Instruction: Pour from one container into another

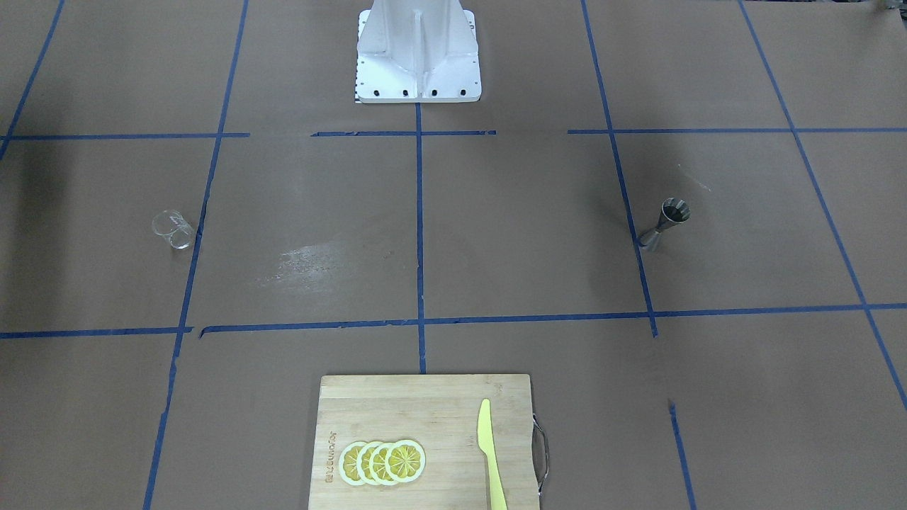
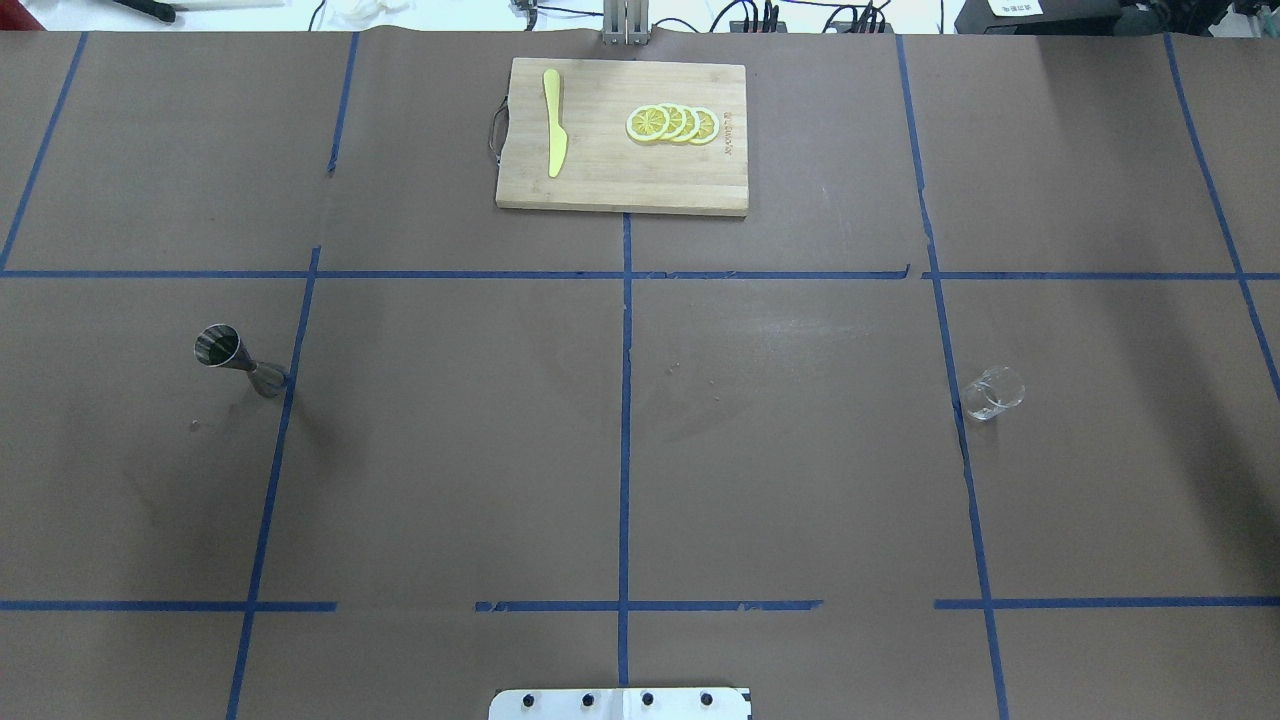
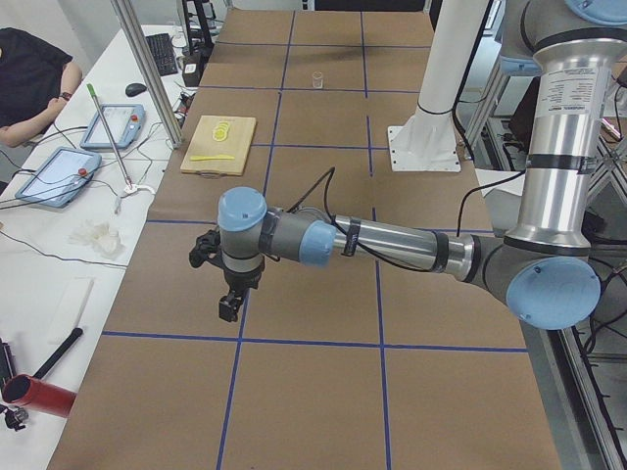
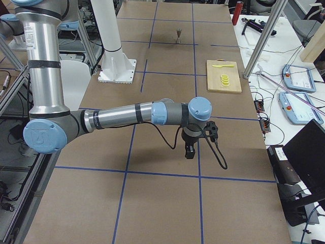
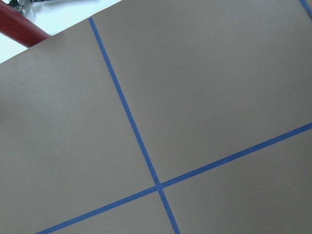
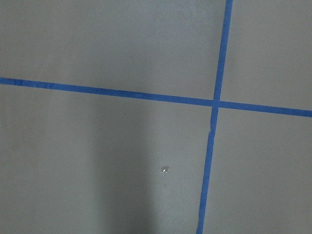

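The small clear glass cup (image 1: 173, 229) (image 2: 993, 392) (image 3: 317, 80) stands upright on the brown paper on my right side. On my left side stands the metal jigger (image 1: 665, 224) (image 2: 238, 360) (image 4: 179, 35), also upright. My left gripper (image 3: 230, 305) shows only in the exterior left view, hanging over bare table far from the jigger. My right gripper (image 4: 189, 151) shows only in the exterior right view, well away from the cup. I cannot tell whether either is open or shut. The right wrist view shows only brown paper and blue tape.
A wooden cutting board (image 2: 600, 180) (image 1: 397, 404) with lemon slices (image 2: 672, 124) and a yellow knife (image 2: 553, 135) lies at the far middle edge. The white robot base (image 1: 418, 57) is at the near middle. A red cylinder (image 3: 39, 397) lies off the table's left end.
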Controlling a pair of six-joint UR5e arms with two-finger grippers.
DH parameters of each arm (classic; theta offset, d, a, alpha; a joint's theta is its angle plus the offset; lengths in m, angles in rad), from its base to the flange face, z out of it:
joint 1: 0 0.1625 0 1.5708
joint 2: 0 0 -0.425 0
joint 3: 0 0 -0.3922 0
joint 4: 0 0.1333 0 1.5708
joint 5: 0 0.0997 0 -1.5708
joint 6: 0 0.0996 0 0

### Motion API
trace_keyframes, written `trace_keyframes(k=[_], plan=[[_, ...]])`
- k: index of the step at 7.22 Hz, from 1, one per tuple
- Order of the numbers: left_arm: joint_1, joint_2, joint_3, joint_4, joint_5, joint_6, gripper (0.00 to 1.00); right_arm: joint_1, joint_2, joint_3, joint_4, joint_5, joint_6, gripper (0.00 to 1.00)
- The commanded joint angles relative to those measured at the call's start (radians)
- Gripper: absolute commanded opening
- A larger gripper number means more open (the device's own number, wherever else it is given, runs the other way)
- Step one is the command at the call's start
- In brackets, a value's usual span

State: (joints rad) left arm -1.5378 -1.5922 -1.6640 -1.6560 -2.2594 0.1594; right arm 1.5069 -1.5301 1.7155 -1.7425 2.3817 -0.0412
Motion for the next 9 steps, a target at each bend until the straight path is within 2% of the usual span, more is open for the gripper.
trace_keyframes(k=[1,3,5,7,9], plan=[[0.001,0.046,0.012,-0.004,-0.055,-0.140,1.00,0.004,-0.004,-0.011,0.018,0.004,0.012,1.00],[0.002,0.044,0.058,-0.013,-0.057,-0.144,1.00,0.006,-0.018,-0.027,0.058,0.005,0.012,1.00],[0.001,0.044,0.052,-0.013,-0.055,-0.143,1.00,0.015,-0.044,-0.112,0.208,0.023,0.026,1.00],[0.002,0.043,0.049,-0.011,-0.055,-0.144,1.00,0.018,-0.042,-0.123,0.210,0.025,0.041,1.00],[0.001,0.043,0.041,-0.010,-0.055,-0.146,1.00,0.018,-0.003,-0.111,0.213,0.025,0.206,1.00]])
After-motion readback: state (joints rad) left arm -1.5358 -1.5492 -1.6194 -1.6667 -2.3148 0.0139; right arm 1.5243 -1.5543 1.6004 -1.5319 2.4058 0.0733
